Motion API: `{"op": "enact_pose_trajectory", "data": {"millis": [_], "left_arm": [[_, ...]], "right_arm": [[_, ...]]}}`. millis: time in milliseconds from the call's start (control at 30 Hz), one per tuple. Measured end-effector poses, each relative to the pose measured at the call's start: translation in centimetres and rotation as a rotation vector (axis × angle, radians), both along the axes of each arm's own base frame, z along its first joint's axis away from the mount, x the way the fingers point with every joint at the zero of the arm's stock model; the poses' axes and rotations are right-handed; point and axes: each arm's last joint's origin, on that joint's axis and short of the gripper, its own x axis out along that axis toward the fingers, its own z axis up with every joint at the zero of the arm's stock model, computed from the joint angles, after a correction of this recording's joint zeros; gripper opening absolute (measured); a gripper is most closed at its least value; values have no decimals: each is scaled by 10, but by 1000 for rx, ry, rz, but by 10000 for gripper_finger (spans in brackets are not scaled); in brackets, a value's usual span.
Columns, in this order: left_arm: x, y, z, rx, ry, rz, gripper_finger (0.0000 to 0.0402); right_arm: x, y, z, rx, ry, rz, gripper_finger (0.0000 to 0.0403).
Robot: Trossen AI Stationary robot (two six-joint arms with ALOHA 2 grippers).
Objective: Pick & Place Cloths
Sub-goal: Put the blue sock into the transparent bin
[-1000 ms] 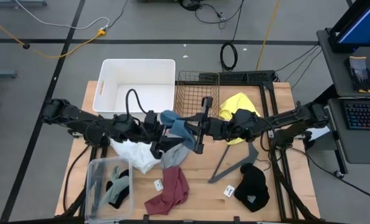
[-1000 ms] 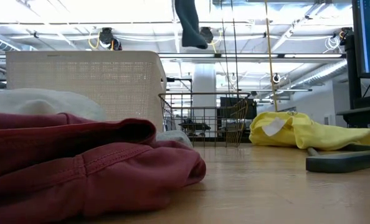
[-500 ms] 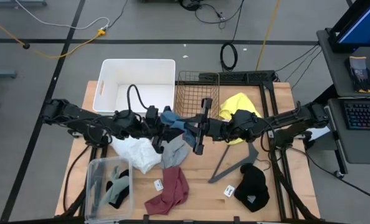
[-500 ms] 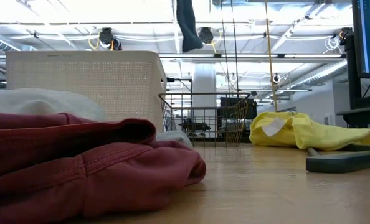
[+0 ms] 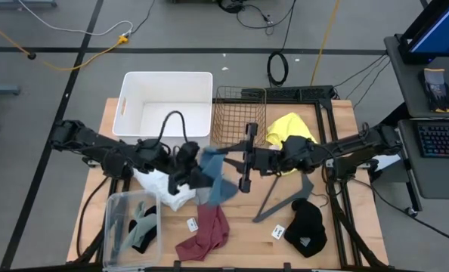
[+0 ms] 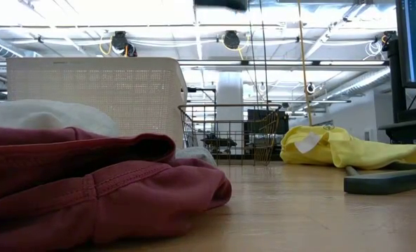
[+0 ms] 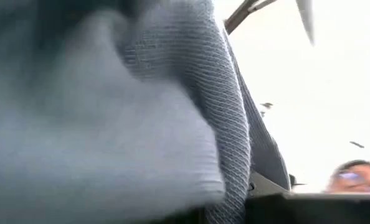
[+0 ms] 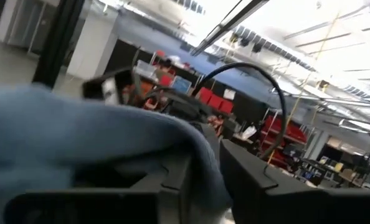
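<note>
Between both grippers, teal-blue cloth (image 5: 215,175)

**Cloth held between two arms at table centre**

Bin (image 5: 166,94) and basket (image 5: 239,113) stand side by side at the back. Hanger (image 5: 285,200) lies right of centre. Tub (image 5: 115,219) sits front left, holding a cloth (image 5: 141,230).

Teal-blue cloth (image 5: 215,172) hangs mid-table; white (image 5: 166,187), maroon (image 5: 206,232), yellow (image 5: 291,130), black (image 5: 308,227) cloths lie around

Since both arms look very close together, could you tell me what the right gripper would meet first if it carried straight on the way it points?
Probably the teal-blue cloth, then the left gripper facing the right gripper.
</note>
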Motion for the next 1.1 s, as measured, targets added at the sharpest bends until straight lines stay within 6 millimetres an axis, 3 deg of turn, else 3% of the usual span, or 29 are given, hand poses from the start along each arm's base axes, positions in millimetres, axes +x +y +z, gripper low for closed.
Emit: {"op": "enact_pose_trajectory", "data": {"millis": [367,533,767,967,1100], "left_arm": [[-15,-34,3,-428,287,-369,2],[-29,-41,7,-519,440,-435,1],[-55,-35,18,-634,608,-419,1],[-79,-28,41,-741,730,-418,1],[-94,-25,73,-715,895,-422,0]], "right_arm": [[0,16,-18,-46,183,43,128],[-1,22,-24,-63,243,58,134],[-5,33,-32,-91,326,93,135],[-6,37,-35,-101,353,107,135],[-6,37,-37,-105,368,107,135]]}}
